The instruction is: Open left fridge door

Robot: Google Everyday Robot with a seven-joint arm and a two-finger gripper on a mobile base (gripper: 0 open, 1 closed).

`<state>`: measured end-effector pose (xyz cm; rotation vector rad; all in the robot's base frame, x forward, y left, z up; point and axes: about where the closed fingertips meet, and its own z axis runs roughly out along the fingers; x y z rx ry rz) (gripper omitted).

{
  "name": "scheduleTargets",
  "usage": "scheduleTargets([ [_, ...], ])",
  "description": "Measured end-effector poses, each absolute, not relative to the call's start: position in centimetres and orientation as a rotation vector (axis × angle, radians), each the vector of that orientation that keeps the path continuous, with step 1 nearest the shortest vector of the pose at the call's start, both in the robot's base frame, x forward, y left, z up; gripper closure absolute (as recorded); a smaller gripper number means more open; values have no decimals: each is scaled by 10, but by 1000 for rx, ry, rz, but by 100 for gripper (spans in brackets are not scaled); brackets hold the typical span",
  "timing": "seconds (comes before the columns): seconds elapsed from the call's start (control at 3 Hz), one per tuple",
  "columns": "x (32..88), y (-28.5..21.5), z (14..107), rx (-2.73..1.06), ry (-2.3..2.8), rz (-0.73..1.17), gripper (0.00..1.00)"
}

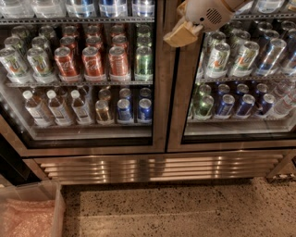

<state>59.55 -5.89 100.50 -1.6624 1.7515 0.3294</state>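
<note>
The left fridge door (159,92) is a glass pane in a brushed steel frame, and it looks closed, flush with the matching right door (178,106). Red cola cans (92,62) and clear bottles (58,107) show through its glass. My gripper (181,36) hangs from the white arm (210,14) at the top, in front of the seam between the two doors, just right of the left door's right frame edge. Its tan fingertip (180,37) points down and to the left.
Green-white and blue cans (231,58) fill the right door's shelves. A steel louvred grille (157,167) runs under both doors. Speckled floor (185,208) lies in front. A clear plastic bin (30,213) with pink wrap stands at the bottom left.
</note>
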Motion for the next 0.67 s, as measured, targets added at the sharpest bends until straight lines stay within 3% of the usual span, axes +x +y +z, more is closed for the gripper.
scheduleTargets([
  [0.67, 595, -58, 1005, -1674, 1742, 332, 100],
])
